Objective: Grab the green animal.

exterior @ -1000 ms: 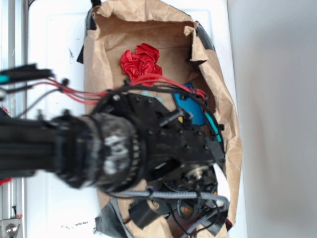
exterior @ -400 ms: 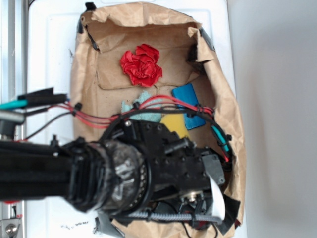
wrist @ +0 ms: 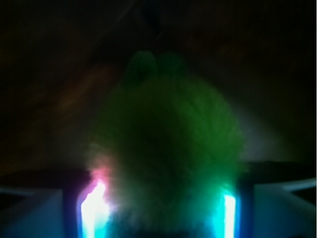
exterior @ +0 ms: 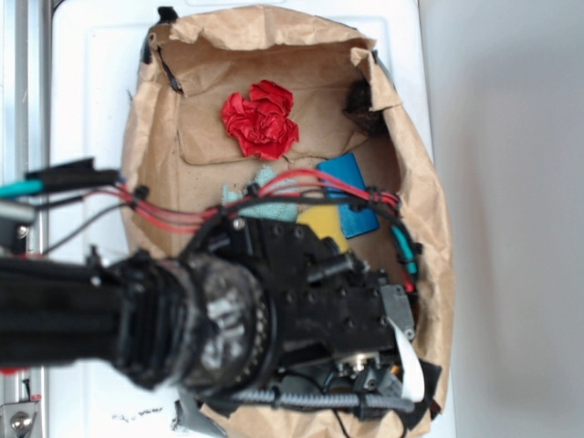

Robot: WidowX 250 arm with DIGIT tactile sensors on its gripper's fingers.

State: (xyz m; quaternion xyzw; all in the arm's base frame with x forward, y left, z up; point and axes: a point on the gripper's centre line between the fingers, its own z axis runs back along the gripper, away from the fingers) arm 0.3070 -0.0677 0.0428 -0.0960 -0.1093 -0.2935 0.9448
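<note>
In the dim wrist view the green animal is filling the frame, its fuzzy body sitting between the two glowing fingers of the gripper, which appear to be pressing its sides. In the exterior view the arm is hiding the toy inside the brown paper bag, near a red crumpled cloth, blue card, yellow sponge and teal terry cloth. Some small black writing is showing on the white surface beside the bag.

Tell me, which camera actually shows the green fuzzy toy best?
The wrist view: the green animal fills its dim picture, a fuzzy ball sitting between the gripper's two glowing fingers. In the exterior view the robot arm hides it entirely.
</note>
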